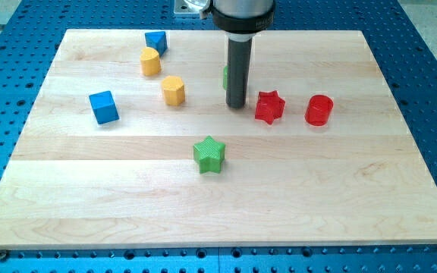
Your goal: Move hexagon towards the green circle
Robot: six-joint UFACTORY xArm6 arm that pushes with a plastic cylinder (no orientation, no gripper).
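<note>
The yellow hexagon (pixel 174 90) lies on the wooden board (pixel 218 205), left of centre in the upper half. The green circle (pixel 225 76) is almost wholly hidden behind my rod; only a thin green sliver shows at the rod's left edge. My tip (pixel 236 105) rests on the board just below that sliver, to the right of the hexagon with a clear gap between them, and just left of the red star (pixel 269 107). The tip touches no block that I can see.
A rounded yellow block (pixel 151 61) and a blue triangular block (pixel 155 41) lie up and left of the hexagon. A blue cube (pixel 103 107) is at the left. A green star (pixel 209 155) is below centre. A red circle (pixel 319 111) is right of the red star.
</note>
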